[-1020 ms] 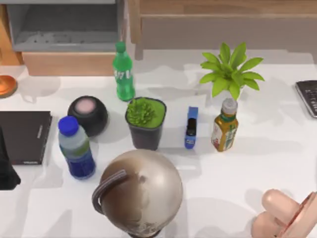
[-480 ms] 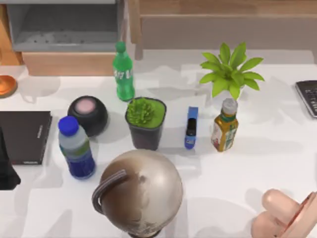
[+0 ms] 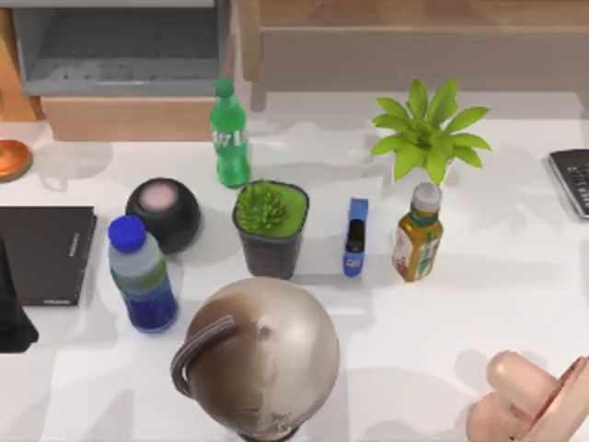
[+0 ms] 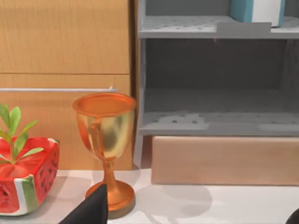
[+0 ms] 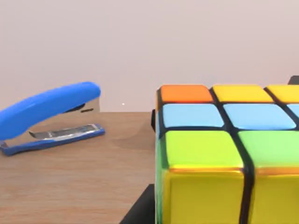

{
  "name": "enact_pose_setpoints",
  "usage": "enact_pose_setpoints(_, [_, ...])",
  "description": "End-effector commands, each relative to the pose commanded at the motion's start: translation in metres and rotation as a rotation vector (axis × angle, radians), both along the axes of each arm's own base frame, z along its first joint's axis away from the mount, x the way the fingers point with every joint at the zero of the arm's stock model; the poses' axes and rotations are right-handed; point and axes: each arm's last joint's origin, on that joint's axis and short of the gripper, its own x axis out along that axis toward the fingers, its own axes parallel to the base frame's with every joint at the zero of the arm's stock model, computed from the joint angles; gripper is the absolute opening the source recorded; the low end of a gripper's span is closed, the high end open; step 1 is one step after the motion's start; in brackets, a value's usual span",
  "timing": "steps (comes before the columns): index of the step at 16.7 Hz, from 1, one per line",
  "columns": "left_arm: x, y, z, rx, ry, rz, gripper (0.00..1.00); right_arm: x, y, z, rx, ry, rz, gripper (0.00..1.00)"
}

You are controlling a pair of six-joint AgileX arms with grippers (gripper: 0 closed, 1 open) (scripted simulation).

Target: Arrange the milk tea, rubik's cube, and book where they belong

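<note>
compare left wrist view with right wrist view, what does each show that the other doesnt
Left wrist view alone: a gold trophy cup, a watermelon-patterned planter and a grey shelf unit with the teal book on its upper shelf. Right wrist view alone: the rubik's cube close up on a wooden surface, with a blue stapler beyond it. Shared: no object; both show wood-toned surfaces.
</note>
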Motion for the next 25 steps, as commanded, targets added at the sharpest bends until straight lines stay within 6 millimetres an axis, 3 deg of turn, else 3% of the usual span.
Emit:
enact_pose_setpoints(4, [0.0, 0.0, 0.0, 0.0, 0.0, 0.0, 1.0, 0.026, -0.001, -0.009, -0.016, 0.016, -0.005, 0.0])
enact_pose_setpoints(9, [0.0, 0.0, 0.0, 0.0, 0.0, 0.0, 1.0, 0.028, -0.001, -0.011, -0.016, 0.022, -0.006, 0.0])
enact_pose_setpoints(22, [0.0, 0.0, 0.0, 0.0, 0.0, 0.0, 1.0, 0.028, -0.001, -0.011, -0.016, 0.022, -0.006, 0.98])
enact_pose_setpoints(25, [0.0, 0.0, 0.0, 0.0, 0.0, 0.0, 1.0, 0.028, -0.001, -0.011, -0.016, 0.022, -0.006, 1.0])
